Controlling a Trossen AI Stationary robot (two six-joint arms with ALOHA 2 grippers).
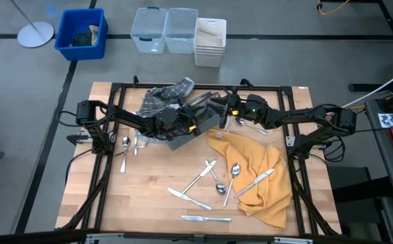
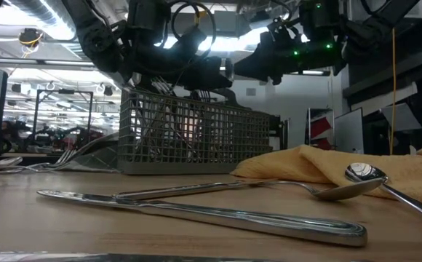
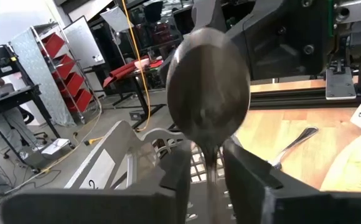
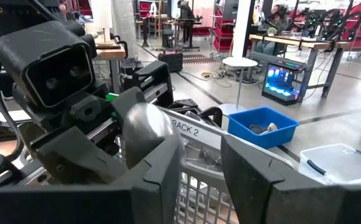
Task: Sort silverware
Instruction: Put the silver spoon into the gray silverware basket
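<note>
Here, spoon: a spoon (image 3: 208,106) is seen upright between the fingers of the left gripper (image 3: 206,177), bowl upward, over the caddy (image 1: 183,125) at the table's far middle.
Left jaws: a slight gap is seen beside the handle; whether it is pinched or freed cannot be told.
Right gripper (image 4: 199,168): held just beside the left one over the caddy, fingers spread, the spoon's bowl seen between them.
Other silverware: knives, forks and spoons (image 1: 234,177) are scattered near, on bare wood and on the yellow cloth (image 1: 261,179); a few more (image 1: 127,146) lie left of the caddy.
Risk: the spoon could be tipped outside its compartment or caught on the mesh rim if released off-centre; the grippers could be knocked together, being so close.
Hidden: the handle's lower end and the compartment beneath are covered by the fingers.
</note>
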